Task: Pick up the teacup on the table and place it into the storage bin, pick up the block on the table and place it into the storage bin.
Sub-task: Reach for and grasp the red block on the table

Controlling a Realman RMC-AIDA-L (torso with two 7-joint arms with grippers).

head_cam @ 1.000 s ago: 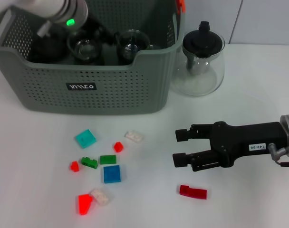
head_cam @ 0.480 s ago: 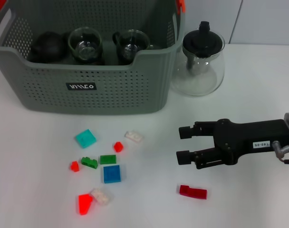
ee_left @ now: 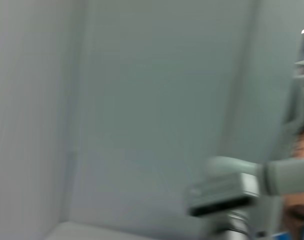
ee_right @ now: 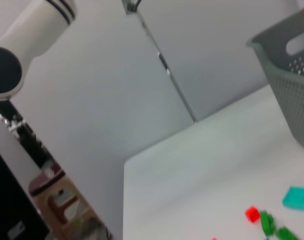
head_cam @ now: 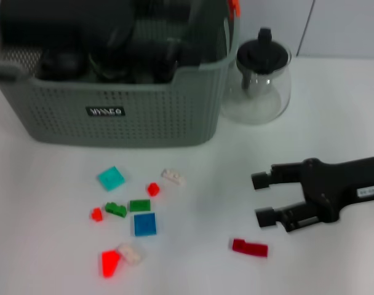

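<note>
A white table (head_cam: 310,110) runs up to pale wall panels at the back. The right gripper (head_cam: 265,198) reaches in low from the robot's right, lying nearly level over the tabletop with its two black fingers (head_cam: 261,180) parted and nothing between them. Just below its fingertips, on the near side, lies a dark red block (head_cam: 249,247), apart from the fingers. Well off to the gripper's left is a scatter of small blocks: a teal block (head_cam: 111,178), a blue square block (head_cam: 144,224), a green block (head_cam: 139,206), a dark green block (head_cam: 115,210), a white block (head_cam: 173,177) and a bright red block (head_cam: 109,263) among them. Beyond the gripper, toward the wall, a glass teapot (head_cam: 258,80) with a black lid stands just beside the storage bin (head_cam: 131,110). The bin sits farther left; dark shapes fill its inside, too blurred to identify. The left gripper is a large dark blur above the bin.
</note>
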